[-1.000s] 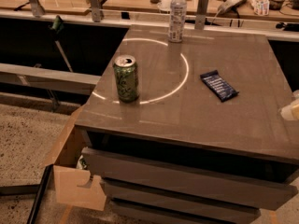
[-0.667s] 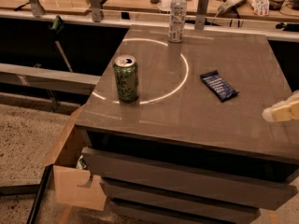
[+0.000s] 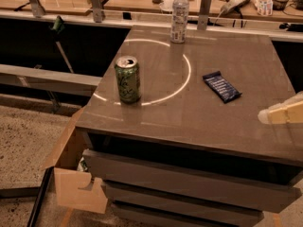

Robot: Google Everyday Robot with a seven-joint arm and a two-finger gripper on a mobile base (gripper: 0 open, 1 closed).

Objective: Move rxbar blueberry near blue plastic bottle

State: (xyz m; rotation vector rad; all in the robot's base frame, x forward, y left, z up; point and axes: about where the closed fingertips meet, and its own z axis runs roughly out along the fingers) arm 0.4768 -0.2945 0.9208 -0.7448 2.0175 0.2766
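Note:
The rxbar blueberry (image 3: 222, 86), a flat dark navy wrapper with white print, lies on the right half of the grey table top (image 3: 199, 122). The blue plastic bottle (image 3: 179, 14), clear with a white cap and pale label, stands upright at the table's far edge, well apart from the bar. My gripper (image 3: 282, 112) enters from the right edge as a pale shape, low over the table's front right part, in front of and to the right of the bar, not touching it.
A green soda can (image 3: 128, 79) stands on the left part of the table, on a bright ring of light. A workbench with clutter (image 3: 227, 4) runs behind the table. An open cardboard box (image 3: 71, 174) sits on the floor at the table's left front.
My gripper has come further into view from the right edge, moving left over the table's front right. The bar, bottle and can have not moved.

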